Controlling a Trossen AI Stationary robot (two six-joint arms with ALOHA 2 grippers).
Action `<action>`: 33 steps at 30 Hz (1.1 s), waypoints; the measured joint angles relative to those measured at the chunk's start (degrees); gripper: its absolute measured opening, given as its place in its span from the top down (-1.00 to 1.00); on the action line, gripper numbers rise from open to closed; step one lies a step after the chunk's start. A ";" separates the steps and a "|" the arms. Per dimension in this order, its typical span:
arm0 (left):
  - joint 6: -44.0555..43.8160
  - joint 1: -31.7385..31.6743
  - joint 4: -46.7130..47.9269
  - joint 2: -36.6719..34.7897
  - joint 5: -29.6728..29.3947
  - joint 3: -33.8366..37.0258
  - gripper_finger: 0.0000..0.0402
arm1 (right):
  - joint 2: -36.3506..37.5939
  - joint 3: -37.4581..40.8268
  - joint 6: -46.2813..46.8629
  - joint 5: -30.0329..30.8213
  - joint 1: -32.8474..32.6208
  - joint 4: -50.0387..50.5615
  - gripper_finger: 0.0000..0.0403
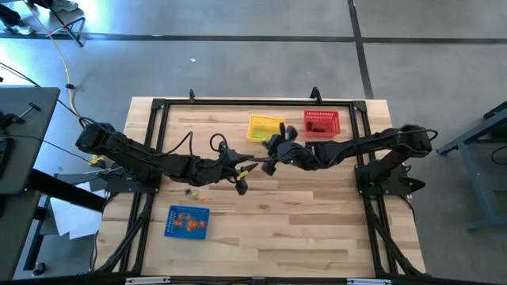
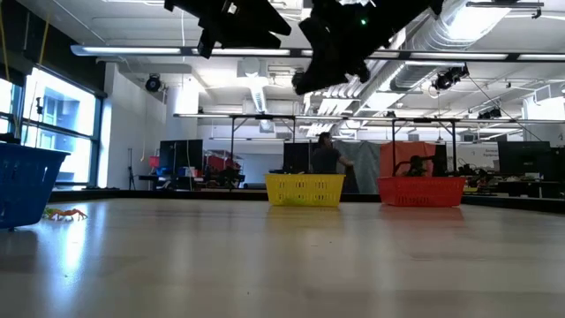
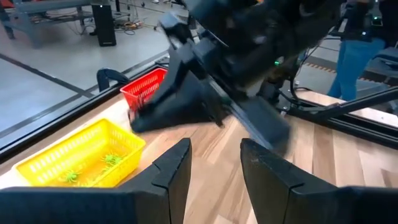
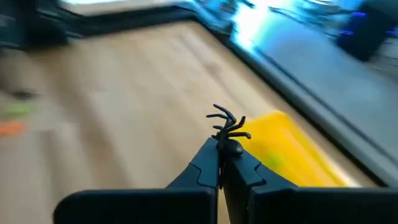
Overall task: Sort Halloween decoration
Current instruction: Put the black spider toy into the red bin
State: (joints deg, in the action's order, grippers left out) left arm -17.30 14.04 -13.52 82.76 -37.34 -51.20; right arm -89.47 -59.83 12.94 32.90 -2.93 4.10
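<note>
My right gripper [image 4: 222,149] is shut on a small black spider trinket [image 4: 229,127], held in the air near the yellow basket [image 4: 292,152]. My left gripper [image 3: 214,155] is open with nothing between its fingers and faces the right arm [image 3: 236,62] over the middle of the table. In the high view the two grippers, left [image 1: 252,168] and right [image 1: 270,163], stand close together. A few loose orange and green trinkets [image 1: 196,192] lie on the table near the left arm. Green trinkets [image 3: 112,160] lie in the yellow basket [image 3: 81,155]. My right gripper pinches the black spider's body [image 4: 231,144] between its two fingertips. The spider's legs [image 4: 225,118] stick out beyond the tips. The spider is lifted clear of the table.
The yellow basket [image 1: 265,127] and the red basket [image 1: 321,123] stand side by side at the table's far edge. A blue basket [image 1: 188,222] with orange trinkets stands near the front left. An orange trinket [image 2: 66,214] lies beside it. A person [image 2: 327,159] stands in the room beyond.
</note>
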 joint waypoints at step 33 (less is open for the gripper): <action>-0.52 0.59 5.25 0.00 -0.18 0.00 0.37 | 6.23 10.08 -1.00 -20.97 46.48 30.39 0.91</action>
State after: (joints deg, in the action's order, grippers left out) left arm -17.82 14.63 -8.27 82.76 -37.52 -51.20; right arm -83.24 -49.76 11.93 11.92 43.55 34.49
